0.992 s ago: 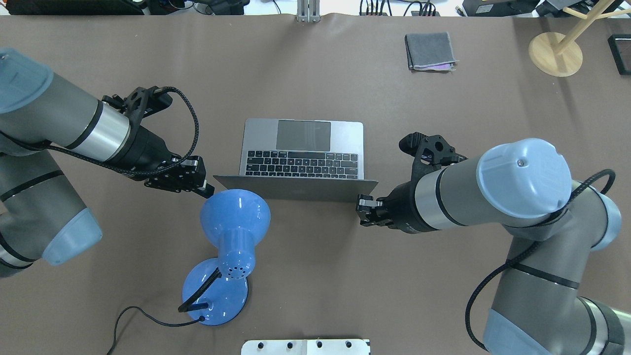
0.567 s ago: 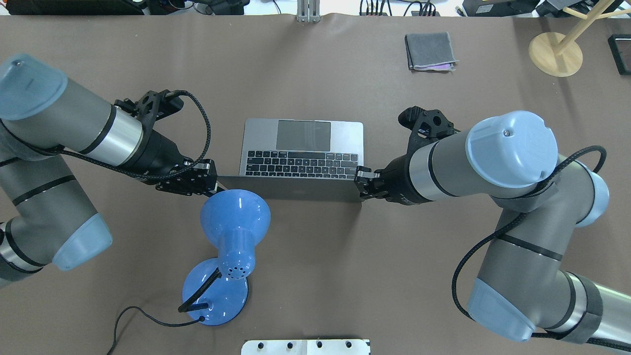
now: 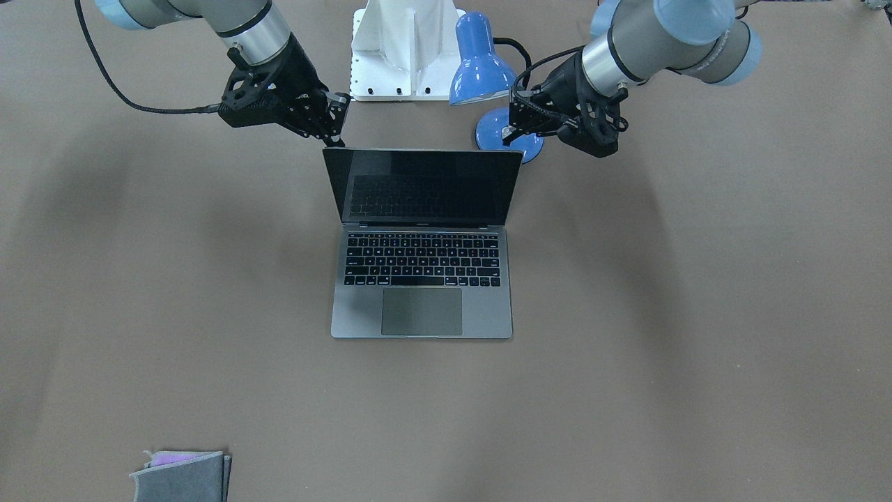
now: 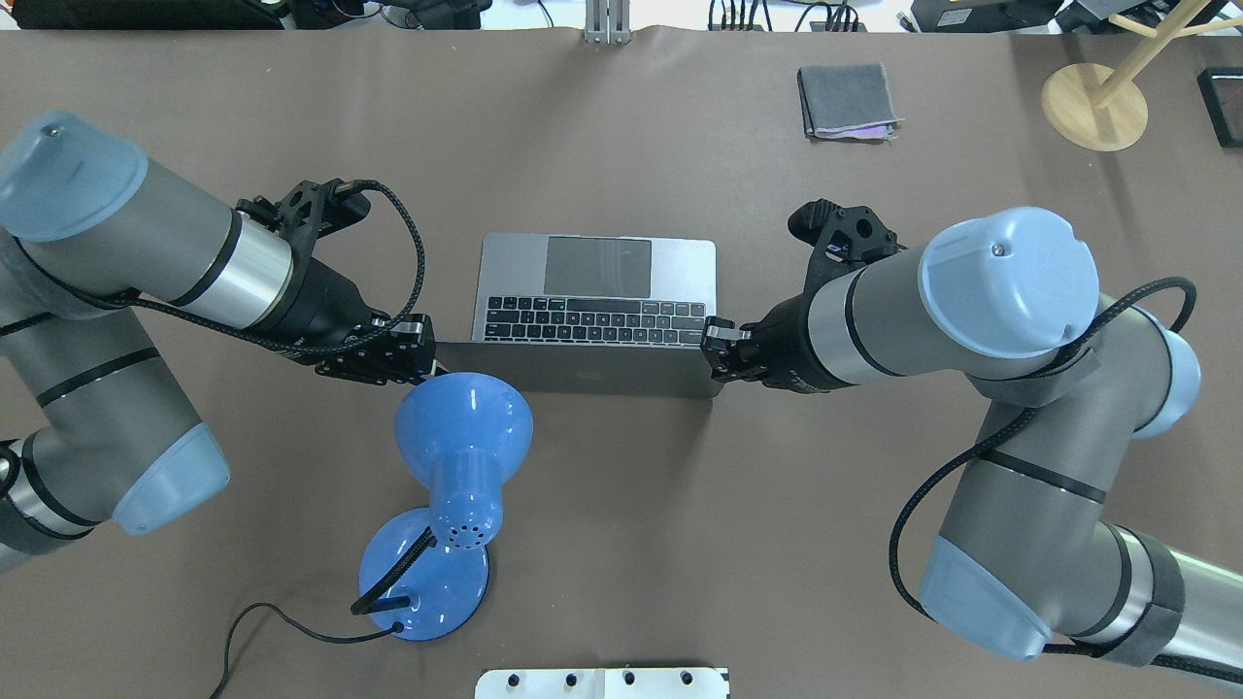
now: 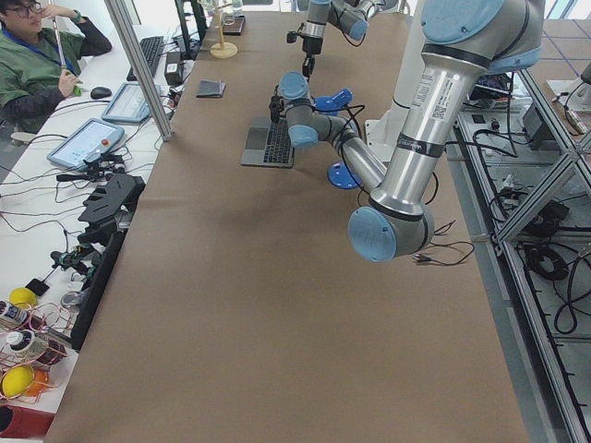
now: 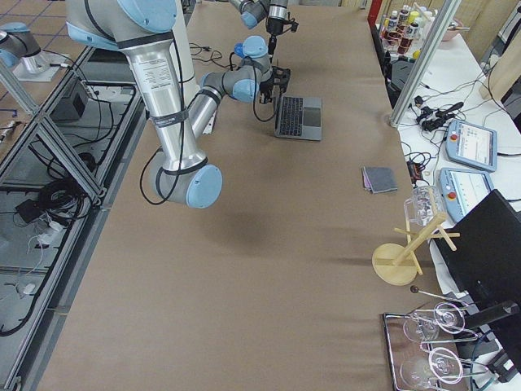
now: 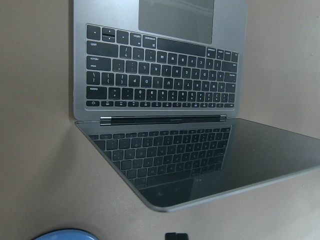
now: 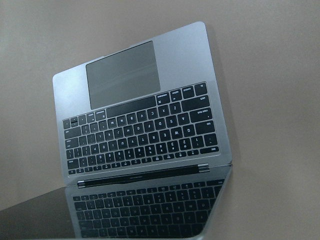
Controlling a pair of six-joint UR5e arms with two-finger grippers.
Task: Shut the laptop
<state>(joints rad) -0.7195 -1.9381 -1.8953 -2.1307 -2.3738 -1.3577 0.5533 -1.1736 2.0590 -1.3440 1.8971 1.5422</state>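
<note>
The space-grey laptop (image 4: pixel 597 267) stands open at the table's middle, keyboard facing away from me. Its lid (image 4: pixel 578 369) is near upright, and the black screen (image 3: pixel 425 188) mirrors the keys. My left gripper (image 4: pixel 427 364) looks shut, with its tip at the lid's top corner on my left; it shows in the front view (image 3: pixel 519 136) too. My right gripper (image 4: pixel 717 351) looks shut and touches the opposite top corner (image 3: pixel 336 138). The left wrist view shows the screen and keyboard (image 7: pixel 160 75) from behind the lid's top. The right wrist view shows the keyboard (image 8: pixel 140 130) too.
A blue desk lamp (image 4: pixel 463 417) stands just behind the lid, its shade next to my left gripper, its cable trailing towards me. A grey felt pouch (image 4: pixel 847 100) lies far right. A wooden stand (image 4: pixel 1092 105) is at the far right corner.
Both grippers have moved forward against the lid's top corners. The lid looks about as upright as before.
</note>
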